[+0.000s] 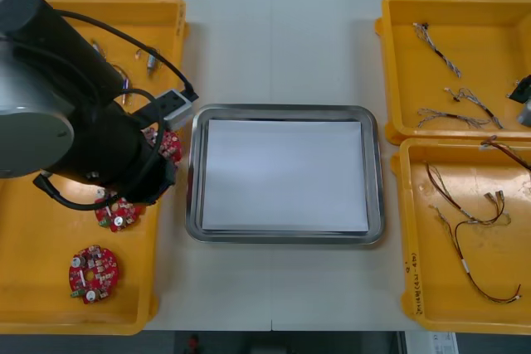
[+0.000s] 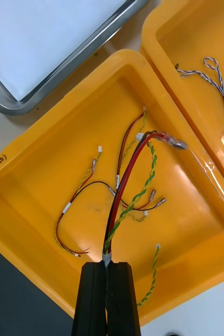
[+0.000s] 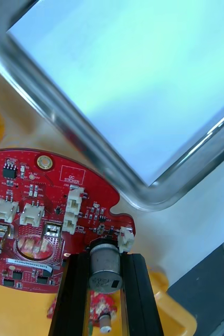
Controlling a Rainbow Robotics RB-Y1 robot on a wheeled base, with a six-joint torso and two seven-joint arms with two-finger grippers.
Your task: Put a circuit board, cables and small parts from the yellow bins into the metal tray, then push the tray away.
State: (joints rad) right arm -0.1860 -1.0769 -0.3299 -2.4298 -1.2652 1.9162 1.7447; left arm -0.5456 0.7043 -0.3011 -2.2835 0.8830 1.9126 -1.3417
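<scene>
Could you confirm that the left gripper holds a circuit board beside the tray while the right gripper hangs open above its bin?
Not quite: the right wrist view shows the right gripper shut on a cable above its yellow bin. The left gripper does hold a circuit board beside the tray.

The circuit board is red, bins yellow, tray silver, cable twisted green-yellow.

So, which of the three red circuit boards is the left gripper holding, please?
The circuit board nearest the metal tray, clamped in the left gripper; the other two lie in the yellow bin.
</scene>
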